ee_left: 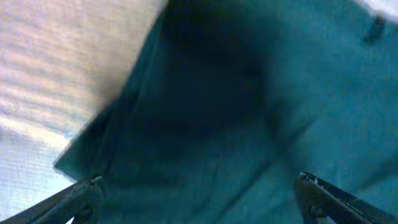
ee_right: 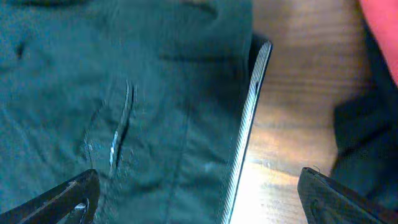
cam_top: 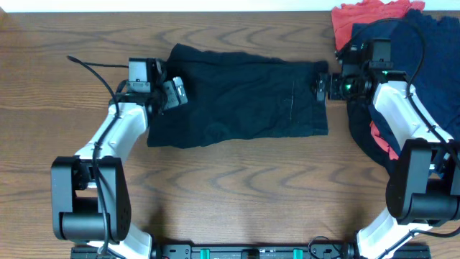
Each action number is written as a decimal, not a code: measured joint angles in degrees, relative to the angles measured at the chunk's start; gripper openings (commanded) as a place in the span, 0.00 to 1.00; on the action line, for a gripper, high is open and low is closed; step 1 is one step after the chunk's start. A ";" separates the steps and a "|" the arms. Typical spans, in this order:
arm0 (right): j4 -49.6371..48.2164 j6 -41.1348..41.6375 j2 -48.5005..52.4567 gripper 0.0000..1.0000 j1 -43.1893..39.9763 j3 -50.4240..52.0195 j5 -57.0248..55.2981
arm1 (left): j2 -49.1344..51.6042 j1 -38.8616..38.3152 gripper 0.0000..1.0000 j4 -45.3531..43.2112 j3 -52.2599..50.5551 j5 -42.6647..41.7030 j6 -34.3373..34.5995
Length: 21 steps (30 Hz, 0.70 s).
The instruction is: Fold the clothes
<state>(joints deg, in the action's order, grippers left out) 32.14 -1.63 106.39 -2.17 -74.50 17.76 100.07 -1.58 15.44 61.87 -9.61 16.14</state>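
Note:
The black shorts (cam_top: pixel 237 97) lie spread flat across the middle of the table. My left gripper (cam_top: pixel 172 93) is open above their left end; the dark fabric (ee_left: pixel 211 112) fills its view between the fingertips. My right gripper (cam_top: pixel 321 88) is open at their right edge, its fingers straddling the ribbed waistband edge (ee_right: pixel 245 130), with the fabric (ee_right: pixel 124 93) on one side and bare wood on the other. Neither gripper holds anything. A navy garment (cam_top: pixel 431 65), a coral-red garment (cam_top: pixel 366 14) and other dark cloth are heaped at the far right.
The wooden table (cam_top: pixel 237 187) shows bare in front of the shorts. The heap at the right lies partly under my right arm, with red cloth (cam_top: pixel 386 144) showing beside it. A loose cable (cam_top: pixel 90 66) runs to my left wrist.

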 measured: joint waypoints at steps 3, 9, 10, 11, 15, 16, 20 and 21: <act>0.46 -1.79 0.00 0.99 0.00 0.00 -0.55 | 0.00 2.19 0.98 2.10 0.00 -2.29 -1.46; 2.49 -3.41 0.00 0.91 0.00 0.00 -1.07 | 0.00 5.27 0.99 2.16 0.00 -5.75 -6.49; 3.26 -3.69 0.00 0.87 0.00 0.00 -1.11 | 0.00 5.31 0.98 2.08 0.00 -6.25 -7.48; 4.22 -3.80 0.00 0.81 -0.02 0.04 -1.18 | 0.00 5.29 0.96 2.05 0.00 -6.75 -8.33; 5.49 -3.74 0.00 0.74 0.00 1.31 -1.27 | 0.00 5.25 0.70 1.27 0.00 -8.04 -11.23; 5.03 -3.63 0.00 0.74 0.00 2.14 -1.29 | 0.00 5.25 0.55 0.66 0.00 -8.28 -12.09; 1.70 -2.95 0.00 0.74 0.00 5.27 -1.01 | 0.00 5.25 0.25 -1.90 0.00 -9.92 -15.47; 1.11 -2.78 0.00 0.74 0.00 5.70 -0.81 | 0.00 5.22 0.19 -2.23 0.00 -10.05 -15.89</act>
<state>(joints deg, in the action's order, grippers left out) 33.26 -4.40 106.39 -2.17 -68.79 16.95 100.07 3.64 13.21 61.87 -19.66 0.25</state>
